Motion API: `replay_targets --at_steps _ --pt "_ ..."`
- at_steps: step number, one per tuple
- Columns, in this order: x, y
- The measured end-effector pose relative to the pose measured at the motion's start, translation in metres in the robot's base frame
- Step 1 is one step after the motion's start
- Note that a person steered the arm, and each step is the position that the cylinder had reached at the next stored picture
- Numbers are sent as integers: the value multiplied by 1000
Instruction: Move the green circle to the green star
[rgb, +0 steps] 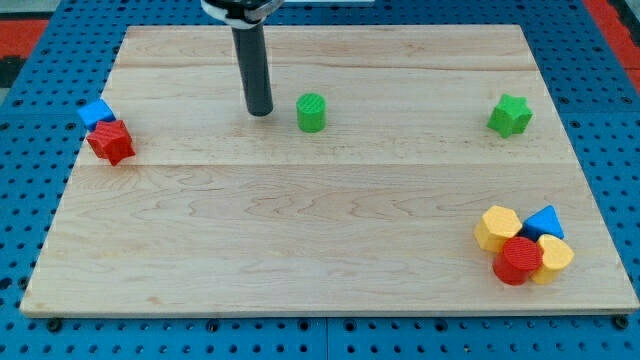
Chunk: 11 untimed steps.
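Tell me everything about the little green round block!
The green circle is a small, bright green cylinder that looks like ridged plastic. It stands upright on the wooden board, in the upper middle. Nothing touches it. My tip sits just to its left in the view, with a small gap. The green star lies far to its right.

dark rod upright, my tip (260, 111) on board

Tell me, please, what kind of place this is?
Probably a robotics lab test bench. A wooden board lies on a blue pegboard, small coloured blocks such as the green circle and green star sit on it, and my tip is just left of the circle.
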<state>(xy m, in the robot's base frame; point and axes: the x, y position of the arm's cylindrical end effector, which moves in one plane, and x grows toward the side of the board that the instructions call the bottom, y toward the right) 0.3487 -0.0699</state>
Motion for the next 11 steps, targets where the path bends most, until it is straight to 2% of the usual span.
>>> replay_targets --at_steps 1,2,3,4,5,7,8,9,11 --pt "-1 54" --pt "28 126" --pt "38 132" --pt "41 89" --pt "68 79" --pt "72 193" --pt "79 212" --pt "96 205" --pt "96 239"
